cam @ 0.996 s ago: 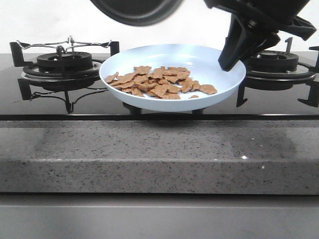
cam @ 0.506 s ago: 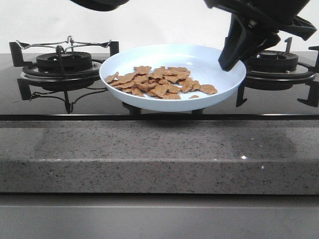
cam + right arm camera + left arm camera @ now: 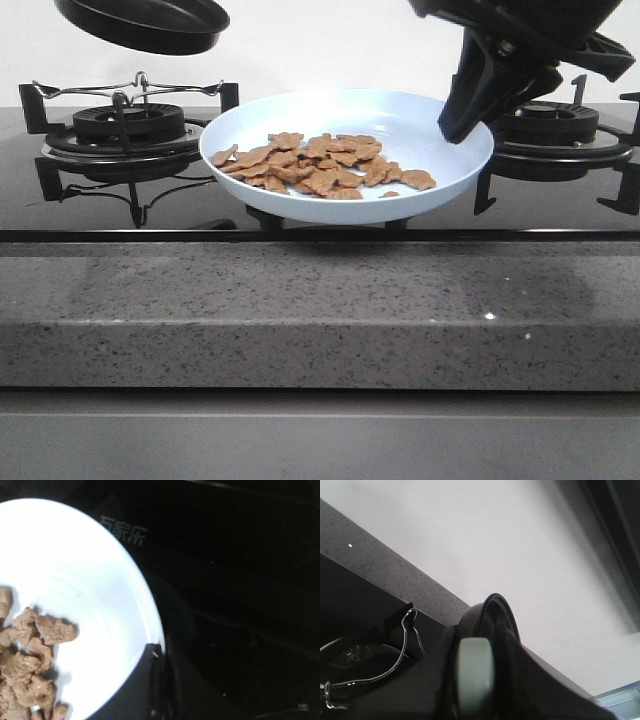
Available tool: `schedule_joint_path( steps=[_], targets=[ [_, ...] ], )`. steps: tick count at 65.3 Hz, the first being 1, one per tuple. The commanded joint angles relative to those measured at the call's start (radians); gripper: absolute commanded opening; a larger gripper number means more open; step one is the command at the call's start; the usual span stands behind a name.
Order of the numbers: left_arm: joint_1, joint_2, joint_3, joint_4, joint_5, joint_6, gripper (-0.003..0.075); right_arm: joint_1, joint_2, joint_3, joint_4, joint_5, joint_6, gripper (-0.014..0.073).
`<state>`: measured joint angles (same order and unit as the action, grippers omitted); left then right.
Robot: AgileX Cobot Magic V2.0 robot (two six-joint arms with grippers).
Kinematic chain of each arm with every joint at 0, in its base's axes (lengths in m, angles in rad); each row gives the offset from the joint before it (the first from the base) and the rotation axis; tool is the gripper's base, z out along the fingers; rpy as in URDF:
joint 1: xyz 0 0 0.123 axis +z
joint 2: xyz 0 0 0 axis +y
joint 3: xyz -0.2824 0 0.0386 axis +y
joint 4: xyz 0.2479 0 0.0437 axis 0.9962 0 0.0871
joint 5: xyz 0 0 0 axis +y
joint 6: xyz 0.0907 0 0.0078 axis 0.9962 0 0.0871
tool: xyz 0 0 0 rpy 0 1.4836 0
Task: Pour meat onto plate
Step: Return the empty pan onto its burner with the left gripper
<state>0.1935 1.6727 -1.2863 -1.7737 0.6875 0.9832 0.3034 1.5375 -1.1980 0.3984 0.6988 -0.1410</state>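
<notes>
My right gripper [image 3: 462, 128] pinches the rim of the wide, shallow, pale light-blue round plate [image 3: 430, 150], one finger [image 3: 152, 680] lying inside the rim. The heap of thin reddish-brown meat pieces [image 3: 320, 165] lies in the plate's middle, spread toward its front. The plate is held raised just above the black glass stovetop [image 3: 300, 215], between the two burners. My left gripper [image 3: 475, 680] grips the pale handle of the black frying pan [image 3: 145, 22], held high, up and left of the plate.
</notes>
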Motion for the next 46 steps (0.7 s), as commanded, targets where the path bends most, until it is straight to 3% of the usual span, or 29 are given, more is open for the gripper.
schedule_joint_path(
  steps=[1, 46],
  targets=[
    [0.009, -0.012, -0.06, -0.09, 0.059, -0.027, -0.002, -0.002, -0.031, -0.026, 0.015, -0.031, -0.008, -0.0067],
    [0.039, 0.124, -0.082, -0.082, 0.069, -0.054, -0.002, -0.002, -0.031, -0.026, 0.015, -0.031, -0.008, -0.0067]
  ],
)
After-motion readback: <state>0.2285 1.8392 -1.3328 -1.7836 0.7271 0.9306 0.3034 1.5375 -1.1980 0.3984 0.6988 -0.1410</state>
